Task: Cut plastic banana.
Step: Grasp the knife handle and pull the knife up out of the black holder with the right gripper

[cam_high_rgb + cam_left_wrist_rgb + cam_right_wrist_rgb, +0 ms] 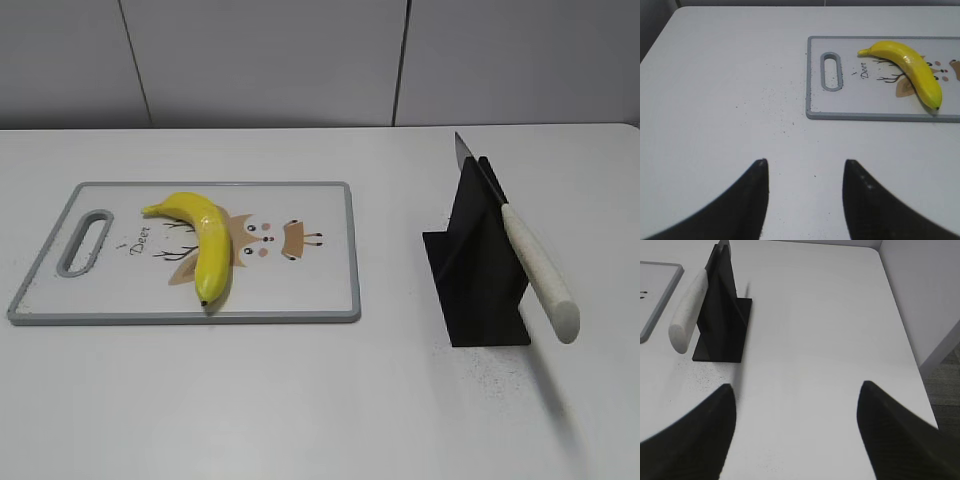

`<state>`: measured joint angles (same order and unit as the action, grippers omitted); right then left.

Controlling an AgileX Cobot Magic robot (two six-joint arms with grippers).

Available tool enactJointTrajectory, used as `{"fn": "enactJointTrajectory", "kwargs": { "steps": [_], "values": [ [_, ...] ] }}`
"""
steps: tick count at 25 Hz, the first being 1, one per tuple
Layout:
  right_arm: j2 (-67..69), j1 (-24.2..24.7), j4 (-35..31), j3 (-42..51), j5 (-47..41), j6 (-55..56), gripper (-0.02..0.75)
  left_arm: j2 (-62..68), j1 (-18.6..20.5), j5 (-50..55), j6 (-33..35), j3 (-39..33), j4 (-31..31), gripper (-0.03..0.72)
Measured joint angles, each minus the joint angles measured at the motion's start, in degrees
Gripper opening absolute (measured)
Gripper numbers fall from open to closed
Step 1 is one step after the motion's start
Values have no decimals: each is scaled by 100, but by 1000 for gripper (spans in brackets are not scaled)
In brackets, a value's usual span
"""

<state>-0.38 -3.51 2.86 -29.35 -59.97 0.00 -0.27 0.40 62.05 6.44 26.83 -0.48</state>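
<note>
Knife [515, 235] blade mostly hidden in the black stand [478, 270]; cutting board [880, 80] cropped at right in the left wrist view.

White table [300, 400], grey-rimmed deer-print cutting board [300, 290], white-handled knife [535, 275] slotted in black stand [485, 290]

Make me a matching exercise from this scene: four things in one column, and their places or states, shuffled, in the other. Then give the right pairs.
Things
1. plastic banana
2. knife
3. cutting board
4. left gripper

Places or states
A. slotted in the black stand, handle sticking out
B. open over bare table, holding nothing
C. lying on the deer picture
D. flat on the table, left of the stand

Pairs: 1-C, 2-A, 3-D, 4-B
</note>
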Motion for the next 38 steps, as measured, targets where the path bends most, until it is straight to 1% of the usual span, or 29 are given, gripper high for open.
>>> {"fn": "enactJointTrajectory", "kwargs": {
  "steps": [25, 30, 34, 38],
  "values": [
    [0, 0, 0, 0, 6, 0, 571, 0, 0, 0, 0, 0, 0, 471],
    [23, 0, 0, 0, 11, 0, 548, 0, 0, 0, 0, 0, 0, 471],
    [336, 0, -8, -47, 111, 0, 527, 0, 0, 0, 0, 0, 0, 471],
    [1152, 0, -236, -282, 136, 0, 521, 0, 0, 0, 0, 0, 0, 471]
  ]
}}
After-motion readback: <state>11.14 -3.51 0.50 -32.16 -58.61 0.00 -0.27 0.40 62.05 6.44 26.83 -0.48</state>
